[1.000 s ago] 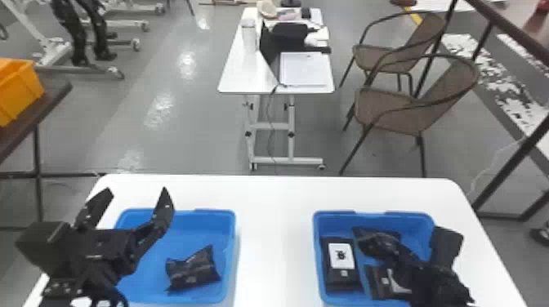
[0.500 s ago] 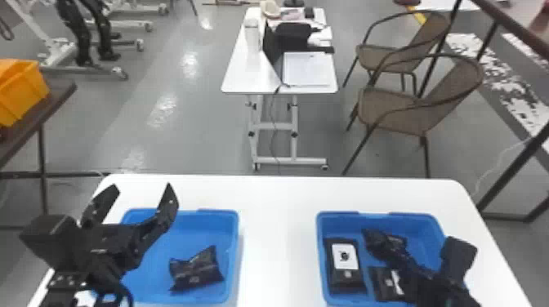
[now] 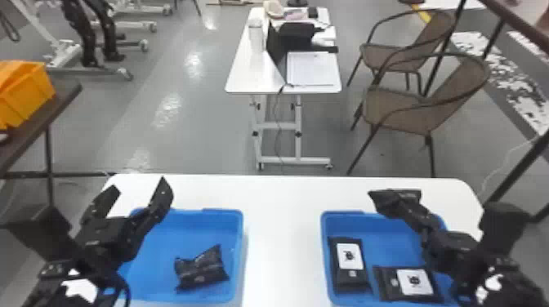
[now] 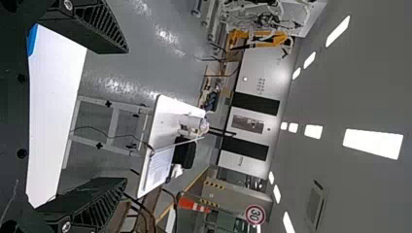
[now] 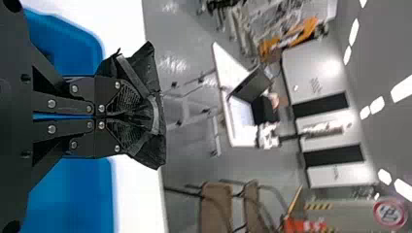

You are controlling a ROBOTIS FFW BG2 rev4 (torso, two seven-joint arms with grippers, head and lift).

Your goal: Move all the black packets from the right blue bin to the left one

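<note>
Step in hand, your judgement: transfer of one packet, just lifted clear of the right blue bin (image 3: 351, 222) at 4 to 5 o'clock in the head view. Your right gripper (image 5: 130, 115) is clamped on the held packet (image 3: 388, 201), at 4 o'clock, over that bin's far side. Two packets lie inside below: the upright-labelled packet (image 3: 350, 265) at 5 o'clock, the sideways packet (image 3: 408, 283) just beside it. One delivered packet (image 3: 201, 269) lies in the left blue bin (image 3: 204, 215), 7 o'clock. Your left gripper (image 3: 138, 185), fingers apart, nothing between them, is at 8 o'clock. Next: carry over the white table (image 3: 282, 245) toward 7 o'clock, keep above both rims, release beside the delivered packet; the left gripper may crowd the drop. Noted: chair (image 3: 425, 98) at 2 o'clock, white desk (image 3: 255, 77) at 12
</note>
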